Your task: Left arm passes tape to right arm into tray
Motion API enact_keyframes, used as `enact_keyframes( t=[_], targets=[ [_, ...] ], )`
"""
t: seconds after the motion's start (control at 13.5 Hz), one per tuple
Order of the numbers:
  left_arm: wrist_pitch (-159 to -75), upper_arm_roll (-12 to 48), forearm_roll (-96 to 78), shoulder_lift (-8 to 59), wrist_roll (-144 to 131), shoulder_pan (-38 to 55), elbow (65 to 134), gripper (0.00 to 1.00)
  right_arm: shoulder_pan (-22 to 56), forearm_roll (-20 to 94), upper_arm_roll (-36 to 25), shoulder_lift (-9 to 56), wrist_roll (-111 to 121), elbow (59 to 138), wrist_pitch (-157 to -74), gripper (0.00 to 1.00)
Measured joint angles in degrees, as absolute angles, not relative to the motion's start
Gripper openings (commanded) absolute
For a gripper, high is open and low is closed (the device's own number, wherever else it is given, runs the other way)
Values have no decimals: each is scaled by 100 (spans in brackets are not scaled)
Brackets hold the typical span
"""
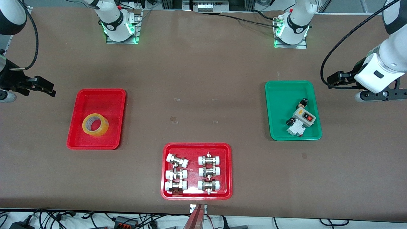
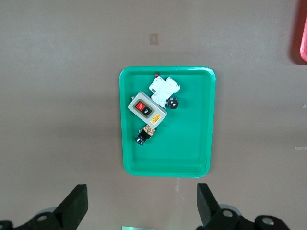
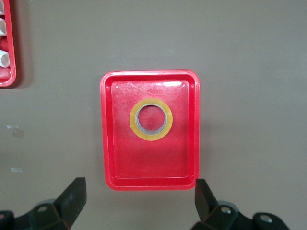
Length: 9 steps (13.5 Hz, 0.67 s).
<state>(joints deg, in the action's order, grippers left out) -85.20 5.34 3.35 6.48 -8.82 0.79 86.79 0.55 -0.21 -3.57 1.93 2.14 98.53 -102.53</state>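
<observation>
Tape [image 1: 95, 125] is sitting flat in the plain red tray [image 1: 73, 133] at my right arm's end of the table [image 1: 203, 95], hole facing up. From the front view, both my arms are pulled out to the table's ends, the left just waiting and the right moving. My right gripper [image 1: 47, 87] hangs over bare table just beside that tray. My left gripper [image 1: 337, 79] hangs over bare table beside the green tray [image 1: 276, 105], wrist block tilted down.

Left wrist view: I'm looking straight down at the green tray with a grey switch box [image 2: 147, 109], a white part and a couple of small black bits in it. Jaws are wide apart, nothing between them.

Right wrist view: straight down on the red tray, tape roughly in the middle of it. Jaws spread wide here too, empty. A corner of the fittings tray [image 3: 6, 79] pokes in at the edge.
</observation>
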Motion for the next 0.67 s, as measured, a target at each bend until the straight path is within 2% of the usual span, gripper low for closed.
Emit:
enact_keyframes(
  t=[0.67],
  targets=[
    [-8540,534,335,648,-883,73,8679,100,69,-21,-358,138,215,9907,-10218,100]
  ],
)
